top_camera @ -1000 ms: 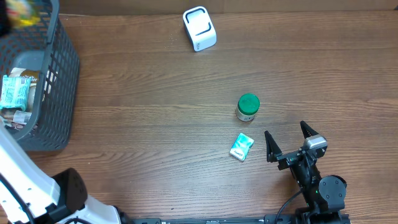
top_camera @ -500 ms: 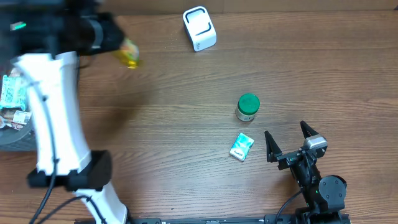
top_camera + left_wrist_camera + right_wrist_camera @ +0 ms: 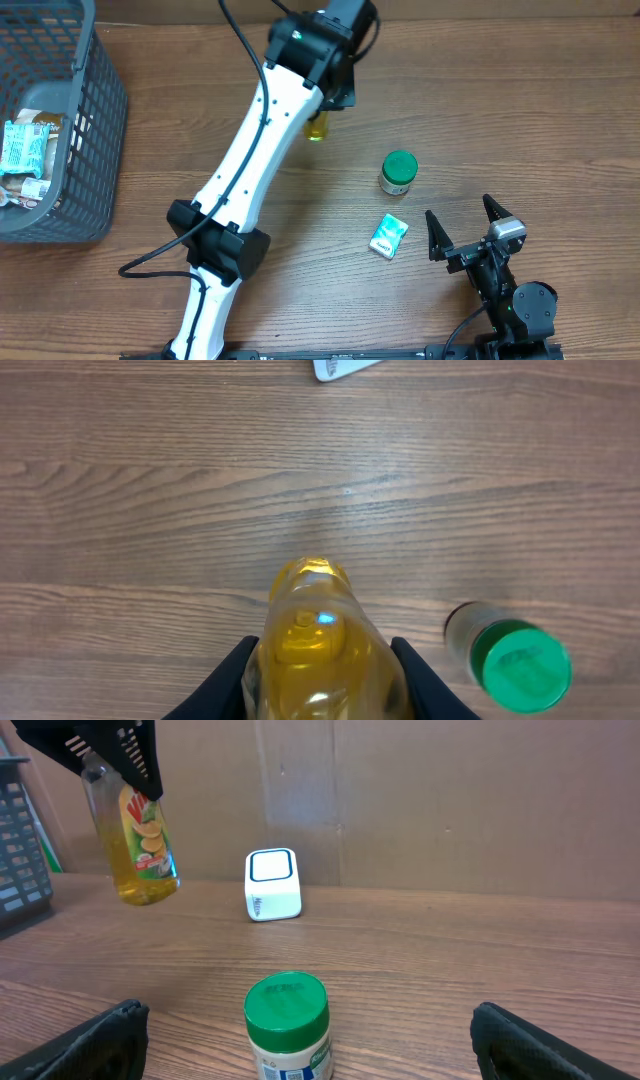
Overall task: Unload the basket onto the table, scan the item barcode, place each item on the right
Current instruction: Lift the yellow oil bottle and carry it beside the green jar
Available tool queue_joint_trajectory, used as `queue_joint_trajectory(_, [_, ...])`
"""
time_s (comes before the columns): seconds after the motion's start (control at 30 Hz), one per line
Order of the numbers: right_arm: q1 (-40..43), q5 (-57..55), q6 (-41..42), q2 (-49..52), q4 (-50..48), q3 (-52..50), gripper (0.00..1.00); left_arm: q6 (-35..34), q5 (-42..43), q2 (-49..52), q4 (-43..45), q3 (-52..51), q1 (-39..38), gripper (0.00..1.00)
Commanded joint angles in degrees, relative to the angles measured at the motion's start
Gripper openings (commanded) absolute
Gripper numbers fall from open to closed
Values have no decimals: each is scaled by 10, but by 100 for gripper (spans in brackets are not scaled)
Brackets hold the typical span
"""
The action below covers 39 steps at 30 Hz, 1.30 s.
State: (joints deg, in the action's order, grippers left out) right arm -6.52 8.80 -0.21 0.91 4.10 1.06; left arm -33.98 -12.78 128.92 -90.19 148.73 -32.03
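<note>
Well, the basket point(image 3: 100, 110) holds packets point(image 3: 22, 148); my left gripper point(image 3: 322, 670) grasps a bottle point(image 3: 140, 845) of yellow liquid; my right gripper point(image 3: 460, 214) gapes, facing the green-lidded jar point(image 3: 399, 172) and scanner point(image 3: 272, 885).

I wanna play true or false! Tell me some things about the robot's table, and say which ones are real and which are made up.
1. The left gripper holds a yellow bottle up off the table. True.
2. The jar has a red lid. False: its lid is green.
3. The right gripper is open and holds nothing. True.
4. The white scanner sits inside the basket. False: it stands on the table, out in the open.
5. The small packet lies on top of the jar. False: it lies flat on the table next to the jar, not touching it.
</note>
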Motion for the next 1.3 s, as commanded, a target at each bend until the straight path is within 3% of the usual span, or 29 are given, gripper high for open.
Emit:
queue_joint_trajectory(0.0, [-2,3,2,-2,-3,-6,100,-59,-55,0,7,3,-16,5])
queue_joint_trajectory(0.87, [-2,3,2,-2,-3,-6,100,-71,-120,1,3,-5,-79,5])
queue_joint_trajectory(1.27, [-2,3,2,-2,-3,-6,100,-86,-81,1,18,-56,-40,5])
